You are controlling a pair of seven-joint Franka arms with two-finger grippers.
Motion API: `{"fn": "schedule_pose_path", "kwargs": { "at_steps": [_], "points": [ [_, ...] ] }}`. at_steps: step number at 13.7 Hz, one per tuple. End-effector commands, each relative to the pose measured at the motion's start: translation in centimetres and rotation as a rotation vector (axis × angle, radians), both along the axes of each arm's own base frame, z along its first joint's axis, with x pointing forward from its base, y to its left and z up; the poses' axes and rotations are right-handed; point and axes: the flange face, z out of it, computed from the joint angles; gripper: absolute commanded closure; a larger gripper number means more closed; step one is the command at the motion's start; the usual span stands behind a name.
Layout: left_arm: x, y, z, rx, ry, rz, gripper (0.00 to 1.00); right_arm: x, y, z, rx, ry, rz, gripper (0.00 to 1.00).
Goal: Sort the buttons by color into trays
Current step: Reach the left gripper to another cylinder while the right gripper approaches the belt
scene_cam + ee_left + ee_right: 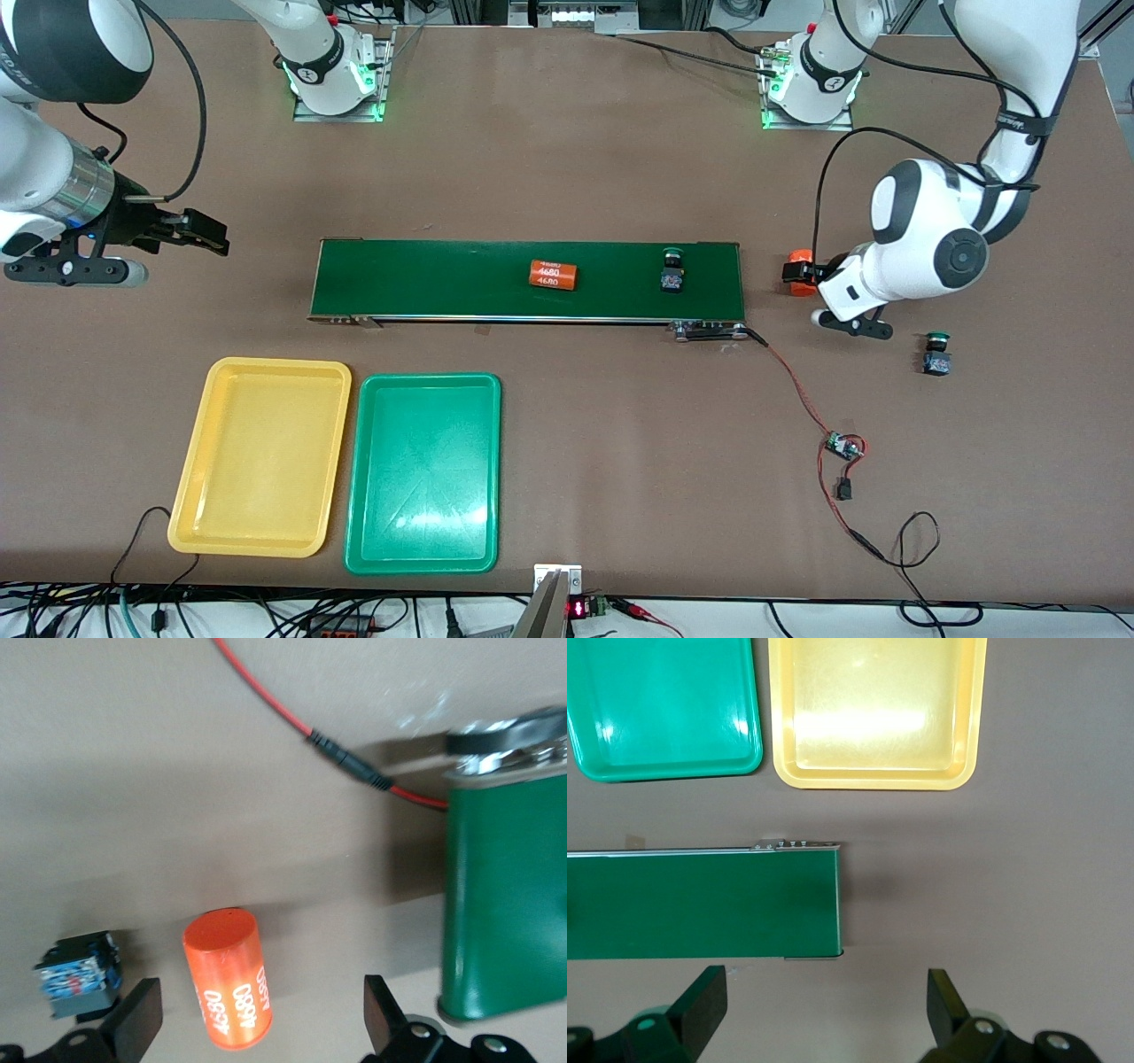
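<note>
Both trays, yellow [260,456] and green [423,472], lie empty. One green-capped button [672,270] rides the conveyor [443,279]; another [936,354] sits on the counter [620,443]. Left pincer [257,1014], spread apart, straddles an orange cylinder [228,989]. Right pincer [824,1005] waits apart at the belt's end.

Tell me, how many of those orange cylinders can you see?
2. One orange cylinder lies on the conveyor belt. The other orange cylinder lies on the table just off the belt's end toward the left arm, between the open left gripper's fingers. More may be hidden.
</note>
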Motion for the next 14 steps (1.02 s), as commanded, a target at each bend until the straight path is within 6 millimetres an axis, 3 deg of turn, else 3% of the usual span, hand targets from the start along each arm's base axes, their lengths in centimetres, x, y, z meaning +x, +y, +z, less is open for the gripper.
{"fn": "schedule_pose_path", "kwargs": {
  "at_steps": [1, 4, 7, 9, 11, 13, 14],
  "points": [
    [-2.1, 0.3, -1.2, -0.001, -0.021, -0.007, 0.0, -1.1, 2.9, 0.2, 0.018, -0.012, -0.027, 0.0],
    [-2.6, 0.9, -2.0, -0.006, -0.007, -0.015, 0.0, -2.1, 3.7, -0.8, 0.049, -0.024, -0.03, 0.0],
    [-2.7, 1.5, -3.4, -0.012, 0.008, -0.005, 0.0, -6.0, 3.7, -2.6, 0.058, -0.065, -0.026, 0.0],
    [-2.6, 2.2, -4.2, -0.014, 0.0, 0.011, 0.0, -7.1, 4.0, -3.1, 0.059, -0.078, -0.04, 0.0],
    [-2.9, 2.2, -4.7, -0.015, 0.012, 0.012, 0.0, -7.6, 6.2, -3.2, 0.056, -0.071, -0.065, 0.0],
    [-3.2, 2.3, -5.1, -0.015, 0.016, 0.014, 0.15, -8.3, 8.4, -3.5, 0.044, -0.057, -0.071, 0.0],
    [-3.4, 2.5, -5.5, -0.016, 0.024, 0.017, 0.36, -8.8, 9.0, -3.9, 0.041, -0.051, -0.059, 0.0]
  ]
}}
